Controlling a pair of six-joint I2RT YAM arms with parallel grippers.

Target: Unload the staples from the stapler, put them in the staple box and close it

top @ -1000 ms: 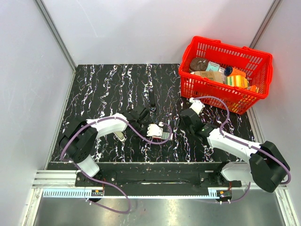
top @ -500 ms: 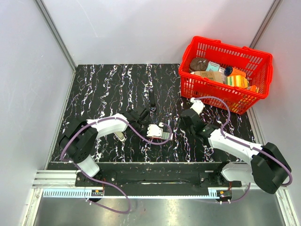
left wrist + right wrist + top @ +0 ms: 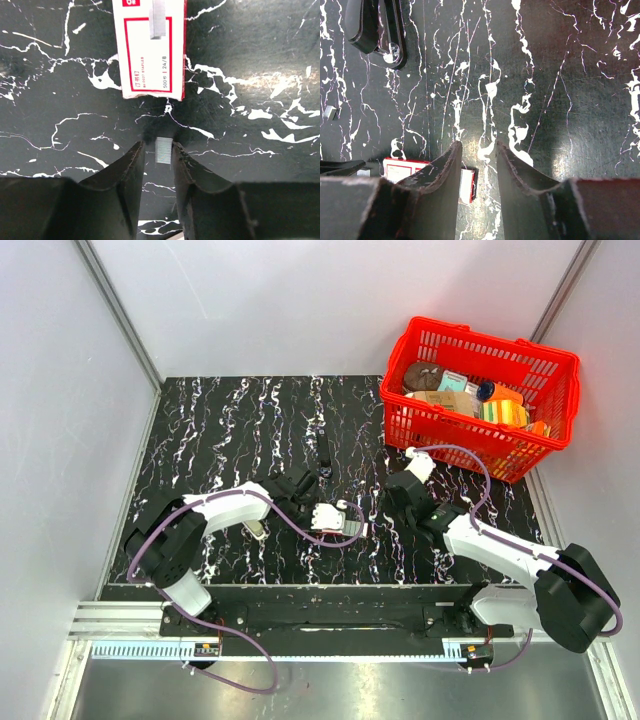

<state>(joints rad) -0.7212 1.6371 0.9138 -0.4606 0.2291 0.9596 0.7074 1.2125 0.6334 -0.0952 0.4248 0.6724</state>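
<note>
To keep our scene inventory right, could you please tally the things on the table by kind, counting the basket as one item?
Stapler: 1
Staple box: 1
Loose staple strips: 3
Red basket: 1
Pale object: 1
Total: 7

Left tool (image 3: 158, 147), right tool (image 3: 478, 146): jaws slightly parted

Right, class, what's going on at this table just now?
The stapler lies on the table, seemingly opened, with neither arm touching it. The left gripper has its jaws either side of a short strip of staples lying near the staple box, which carries a second strip. The right gripper hangs open over the table, holding nothing.
</note>
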